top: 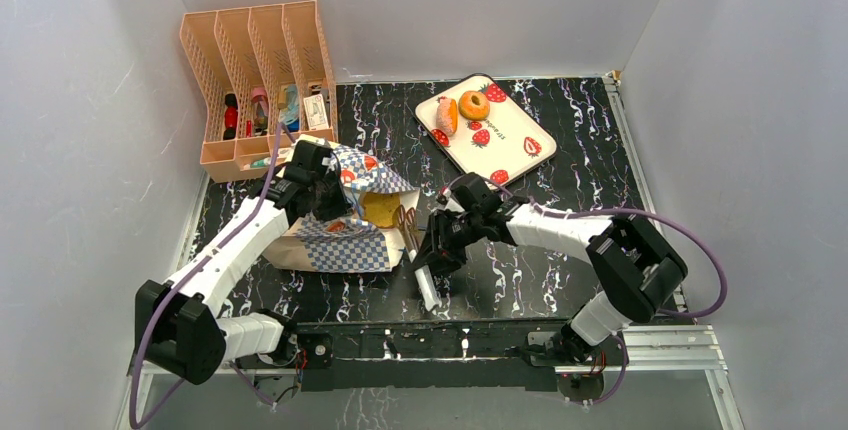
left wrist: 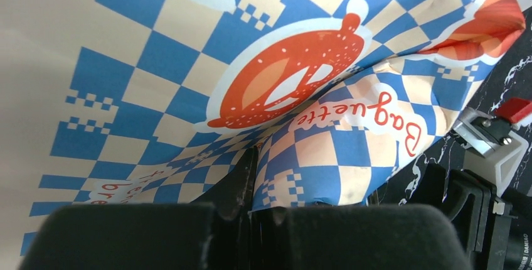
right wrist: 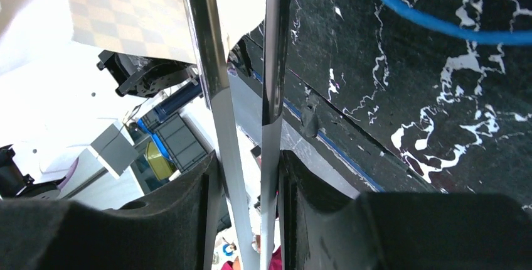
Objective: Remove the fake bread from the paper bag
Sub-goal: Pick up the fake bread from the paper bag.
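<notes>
A black marbled table (top: 560,240) is shown from above, with a peach file rack (top: 255,35) at its far left corner; the paper bag (top: 345,250) is laid on its side left of centre, its mouth turned towards the right arm; a strawberry-print tray (top: 510,145) is set at the far side, well apart from the bag; the left gripper (top: 322,182) is clamped on the bag's upper edge, a fold of chequered paper being pinched between its fingers (left wrist: 238,188); the right gripper (top: 438,250) is closed around metal tongs (top: 426,285), whose two blades are seen nearly together in the wrist view; a yellow-brown piece of fake bread (top: 381,210) is visible inside the bag's mouth; a ring donut (top: 474,105) and a pinkish roll (top: 447,116) are lying on the tray.
</notes>
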